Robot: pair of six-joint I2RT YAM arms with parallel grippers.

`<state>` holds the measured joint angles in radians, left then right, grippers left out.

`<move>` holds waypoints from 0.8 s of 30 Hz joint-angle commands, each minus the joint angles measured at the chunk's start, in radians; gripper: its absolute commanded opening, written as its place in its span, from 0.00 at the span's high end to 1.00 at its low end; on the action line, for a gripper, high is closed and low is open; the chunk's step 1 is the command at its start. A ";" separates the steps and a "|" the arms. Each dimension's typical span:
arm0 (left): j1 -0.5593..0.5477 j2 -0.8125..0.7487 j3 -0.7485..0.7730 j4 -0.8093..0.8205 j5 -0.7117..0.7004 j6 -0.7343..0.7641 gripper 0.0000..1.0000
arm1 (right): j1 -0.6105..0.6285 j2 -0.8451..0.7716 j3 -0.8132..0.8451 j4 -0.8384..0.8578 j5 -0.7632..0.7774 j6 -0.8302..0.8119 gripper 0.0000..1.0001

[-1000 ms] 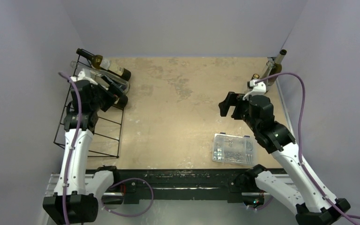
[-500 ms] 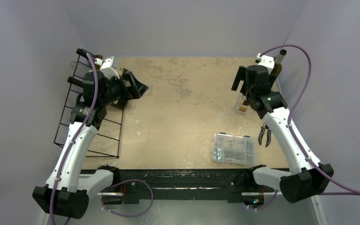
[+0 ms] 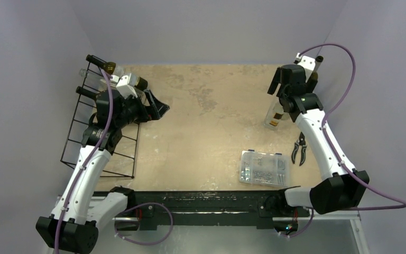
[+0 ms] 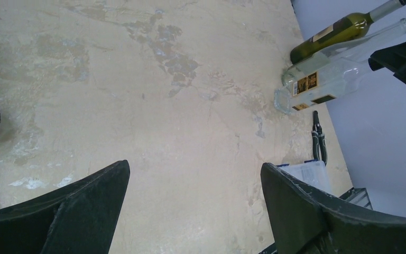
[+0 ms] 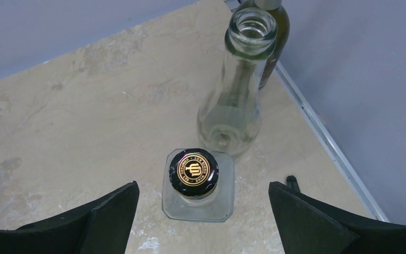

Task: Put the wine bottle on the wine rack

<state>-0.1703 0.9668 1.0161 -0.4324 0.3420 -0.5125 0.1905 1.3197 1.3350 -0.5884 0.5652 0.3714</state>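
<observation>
Open tan tabletop [image 3: 211, 116] through the middle, closed in by grey walls at the far edge and on both sides. Metal rail [image 5: 325, 140] along the right edge.

Along the left edge, the black wine rack [image 3: 98, 143], running near to far. In its far cells, bottles lying slanted, among them a black-necked green-brown bottle [image 3: 107, 67]; the rest largely hidden behind the left arm.

Far right corner crowded:
- green wine bottle [image 5: 273, 32] upright, close to the wall
- open-necked clear bottle [image 5: 239, 95] just in front of it
- capped clear bottle [image 5: 197, 203], square-shouldered with a black-and-gold cap, nearest the table's middle

All three upright on the tabletop, well apart from the rack, the whole width of the table between.

Near right: clear plastic box [image 3: 263, 168] of small hardware. Black-handled shears [image 3: 300, 150] just beside it, toward the right edge.

Left gripper [image 3: 157, 106]: jaws spread wide, nothing between them, out over bare tabletop just right of the rack's far end.

Right gripper [image 5: 203, 190]: jaws spread wide, straight above the capped clear bottle. In the wrist view, cap centred between the fingers [image 5: 105, 217], clear of both.
</observation>
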 commanded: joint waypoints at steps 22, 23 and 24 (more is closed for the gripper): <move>-0.052 -0.038 0.009 0.033 0.047 -0.007 0.06 | 0.003 0.099 -0.001 0.216 0.066 -0.118 0.24; -0.055 -0.040 0.009 0.033 0.044 -0.003 0.06 | 0.002 0.105 -0.003 0.218 0.064 -0.120 0.25; -0.056 -0.040 0.009 0.032 0.042 -0.001 0.06 | 0.002 0.111 -0.004 0.219 0.064 -0.121 0.26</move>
<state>-0.2157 0.9443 1.0161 -0.4271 0.3748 -0.5362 0.1905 1.4284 1.3289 -0.4210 0.6170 0.2745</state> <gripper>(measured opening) 0.944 0.757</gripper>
